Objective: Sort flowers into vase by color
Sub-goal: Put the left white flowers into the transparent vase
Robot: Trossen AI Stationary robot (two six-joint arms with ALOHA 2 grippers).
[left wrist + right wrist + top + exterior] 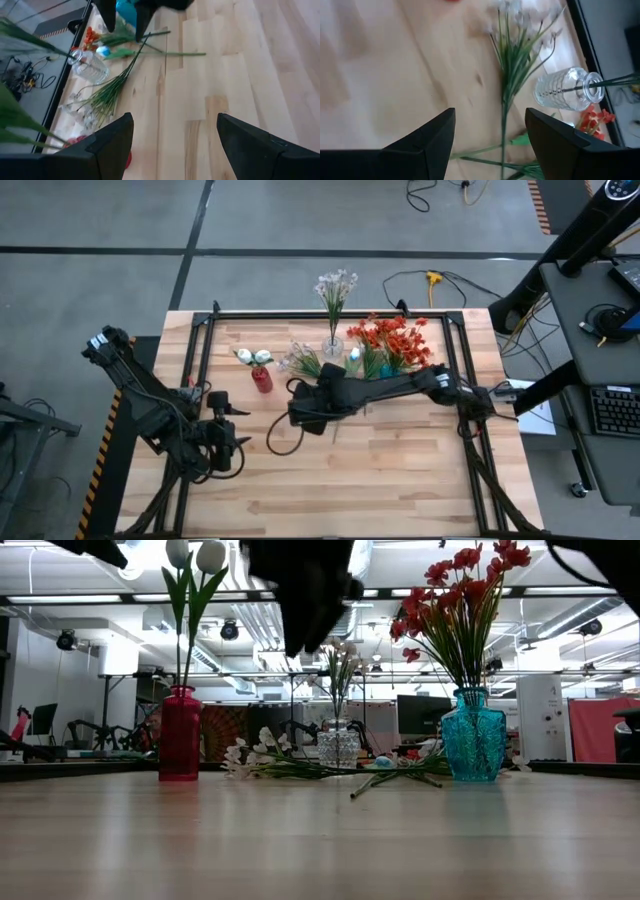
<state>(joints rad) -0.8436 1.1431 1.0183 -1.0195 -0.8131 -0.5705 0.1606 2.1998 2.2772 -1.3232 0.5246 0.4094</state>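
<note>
A red vase (262, 379) holds white tulip buds (251, 356). A clear glass vase (333, 346) holds a pale spray (336, 284), and a teal vase (473, 736) holds orange-red blooms (396, 338). A loose pale spray (512, 47) lies flat on the table between the red and clear vases, next to more loose green stalks (150, 44). My right gripper (490, 131) is open and hovers above the table near the loose spray's stalk end (300, 402). My left gripper (175, 136) is open near the table's near left side (230, 438).
The three vases stand in a row toward the far edge of the wooden table (400, 470). Black frame rails (330, 313) run along the far edge and both sides. The near half of the table is bare wood. Cables lie on the floor beyond the far edge.
</note>
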